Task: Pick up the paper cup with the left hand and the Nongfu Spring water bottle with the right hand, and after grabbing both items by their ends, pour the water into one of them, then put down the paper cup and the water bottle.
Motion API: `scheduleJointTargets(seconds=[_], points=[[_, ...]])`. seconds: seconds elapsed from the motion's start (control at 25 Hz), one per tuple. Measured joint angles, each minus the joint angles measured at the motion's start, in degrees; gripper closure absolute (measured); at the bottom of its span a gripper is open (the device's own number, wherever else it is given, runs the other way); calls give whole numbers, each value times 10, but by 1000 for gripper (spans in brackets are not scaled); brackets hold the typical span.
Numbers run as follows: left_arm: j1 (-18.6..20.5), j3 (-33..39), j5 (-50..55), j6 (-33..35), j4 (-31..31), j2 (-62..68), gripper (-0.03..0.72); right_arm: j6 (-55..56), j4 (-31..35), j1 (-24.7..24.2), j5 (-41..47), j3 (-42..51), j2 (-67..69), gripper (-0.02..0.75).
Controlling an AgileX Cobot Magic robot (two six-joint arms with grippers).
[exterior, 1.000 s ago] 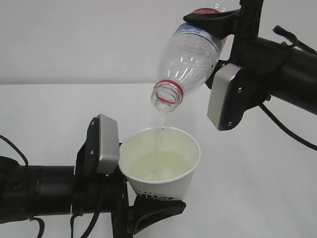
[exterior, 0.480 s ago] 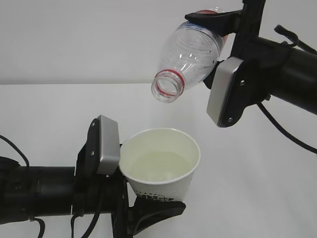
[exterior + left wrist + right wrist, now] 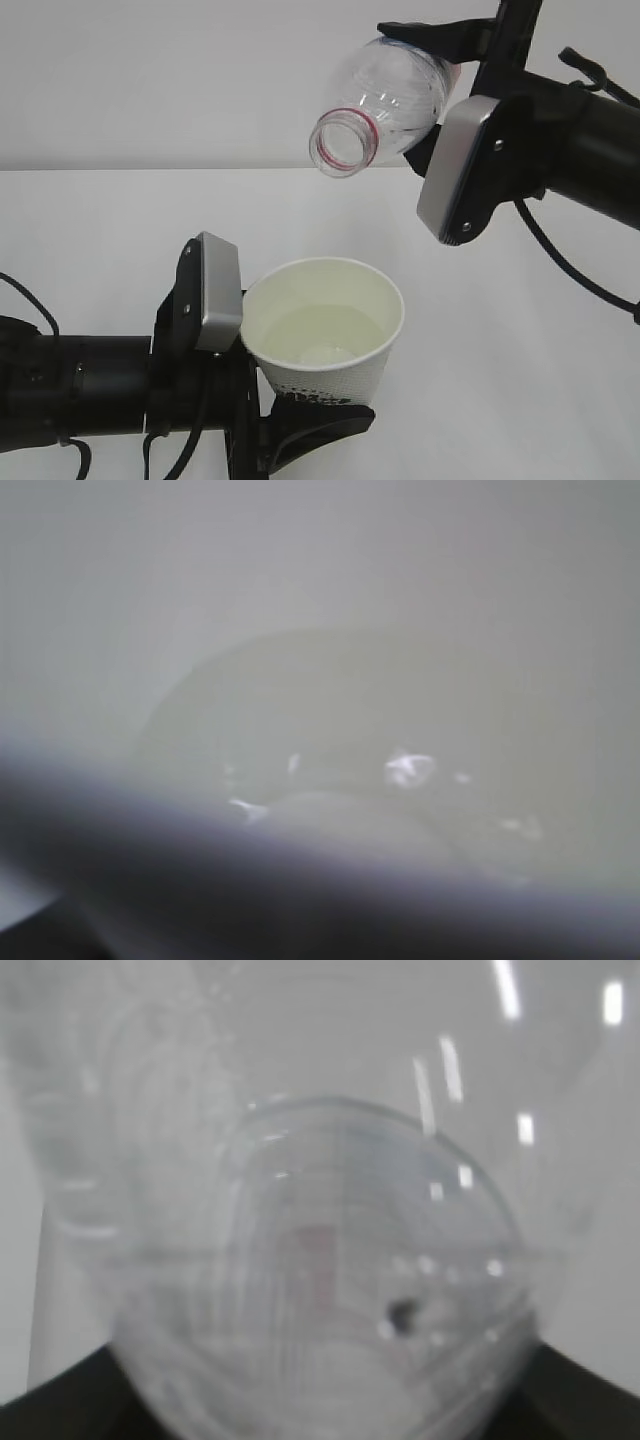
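Grip check first: my right gripper (image 3: pixel 432 88) is clamped on the base end of the clear plastic Nongfu Spring water bottle with the red neck ring (image 3: pixel 385 100), one black finger (image 3: pixel 430 38) over the top of it. My left gripper (image 3: pixel 300 405) is pinching the bottom end of the small white tapered paper cup (image 3: pixel 325 335), with dark print showing just above the jaws. Both are held up off the plain white table (image 3: pixel 500 350).

Working outward: the bottle's long axis runs from my right gripper down and to the left, neck lower than base but not by much, so it's closer to lying flat than tipped. The open mouth sits above the cup and almost straight over its rim, well apart from it. No stream is coming out, and the bottle looks pretty much empty to me. The water (image 3: pixel 320 335) is a pale pool inside the cup, which stands upright in my grip.

My read: pouring is done, what's left is putting both down. Cup needs to stay level on the way since it's carrying liquid. Wrist views are too blurry to add much, just the cup's inside and the bottle's base up close.
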Motion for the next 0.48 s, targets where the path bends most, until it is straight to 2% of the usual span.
scheduleJointTargets(seconds=[0.24, 0.48], points=[[0, 0, 0, 0, -1, 0, 187, 52, 3, 0, -1, 0, 0, 262], [0, 0, 0, 0, -1, 0, 187, 99, 33, 0, -1, 0, 0, 262]])
